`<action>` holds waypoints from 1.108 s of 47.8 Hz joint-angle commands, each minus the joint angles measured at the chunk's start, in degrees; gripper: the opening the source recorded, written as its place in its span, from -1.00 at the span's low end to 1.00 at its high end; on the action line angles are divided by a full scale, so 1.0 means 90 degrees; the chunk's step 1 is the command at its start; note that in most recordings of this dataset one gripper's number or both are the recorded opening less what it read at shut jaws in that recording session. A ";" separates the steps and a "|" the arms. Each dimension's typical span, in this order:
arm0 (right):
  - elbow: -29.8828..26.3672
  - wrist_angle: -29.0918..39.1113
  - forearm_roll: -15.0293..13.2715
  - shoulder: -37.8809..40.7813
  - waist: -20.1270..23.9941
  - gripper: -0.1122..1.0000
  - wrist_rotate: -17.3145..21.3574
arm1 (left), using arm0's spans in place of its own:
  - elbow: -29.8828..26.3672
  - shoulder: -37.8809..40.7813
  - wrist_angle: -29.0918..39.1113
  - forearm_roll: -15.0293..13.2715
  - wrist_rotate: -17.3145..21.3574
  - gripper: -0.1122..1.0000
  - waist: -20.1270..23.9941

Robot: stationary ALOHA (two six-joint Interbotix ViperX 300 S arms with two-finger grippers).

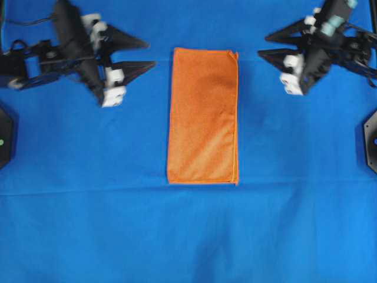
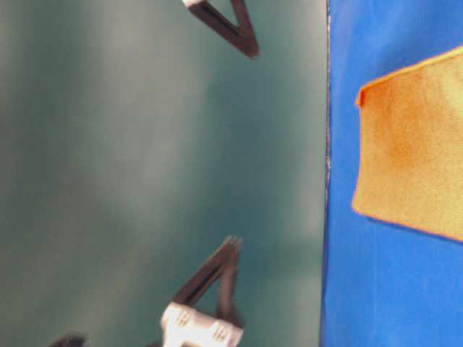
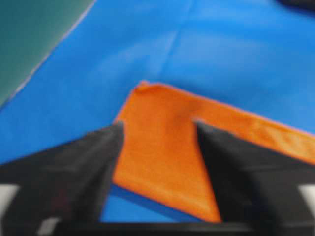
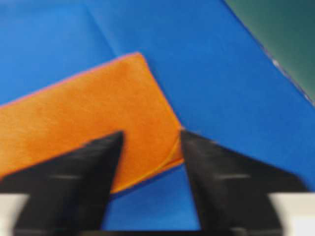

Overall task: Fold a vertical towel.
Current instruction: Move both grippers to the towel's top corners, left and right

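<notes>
Towel (image 1: 203,116) lies flat on the blue cloth (image 1: 188,236), long side running up the overhead view, midway between your two arms. Your left gripper (image 1: 145,55) and right gripper (image 1: 263,46) both stand with jaws spread, holding nothing, each beside a top corner and apart from it.

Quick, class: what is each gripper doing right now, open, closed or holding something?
Left gripper: open, holding nothing, beside the orange towel.
Right gripper: open, holding nothing.
</notes>
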 commanded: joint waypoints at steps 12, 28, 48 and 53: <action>-0.1064 0.0127 -0.0146 0.1895 -0.0439 0.26 -0.0020 | -0.1025 0.1738 -0.0068 -0.0010 -0.0010 0.52 0.0537; -0.1475 0.0107 -0.0146 0.2959 -0.0439 0.26 -0.0029 | -0.1426 0.2764 -0.0107 -0.0010 -0.0010 0.52 0.0801; -0.1543 0.0234 -0.0244 0.3154 -0.0449 -0.17 -0.0059 | -0.1455 0.3184 0.0000 0.0000 0.0146 -0.10 0.0742; -0.1543 0.0303 -0.0303 0.3154 -0.0459 -0.68 -0.0059 | -0.1475 0.3213 0.0107 0.0000 0.0332 -0.54 0.0713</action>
